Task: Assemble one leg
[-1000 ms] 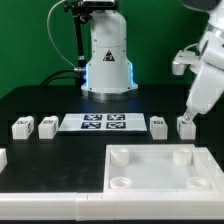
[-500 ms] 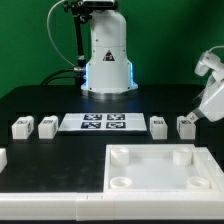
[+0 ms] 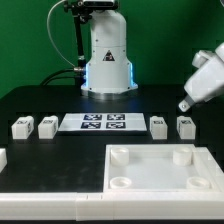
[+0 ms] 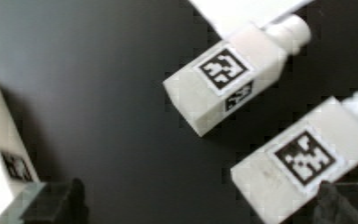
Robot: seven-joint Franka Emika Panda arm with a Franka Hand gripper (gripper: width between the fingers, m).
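Observation:
Four small white legs stand in a row on the black table: two at the exterior view's left (image 3: 21,127) (image 3: 46,126) and two at its right (image 3: 158,126) (image 3: 185,125). My gripper (image 3: 186,104) hangs tilted above the rightmost leg, apart from it, open and empty. In the wrist view two legs with square markers lie below the gripper (image 4: 202,205), one farther off (image 4: 229,78) and one close to a dark fingertip (image 4: 309,158). The fingers (image 4: 51,200) stand wide apart with nothing between them.
The marker board (image 3: 103,122) lies between the leg pairs. A large flat white panel with round corner holes (image 3: 160,172) lies at the front. The robot base (image 3: 107,60) stands at the back. A white edge shows in the wrist view (image 4: 2,130).
My gripper has lifted up and away from the rightmost leg, which stays on the table where it was.

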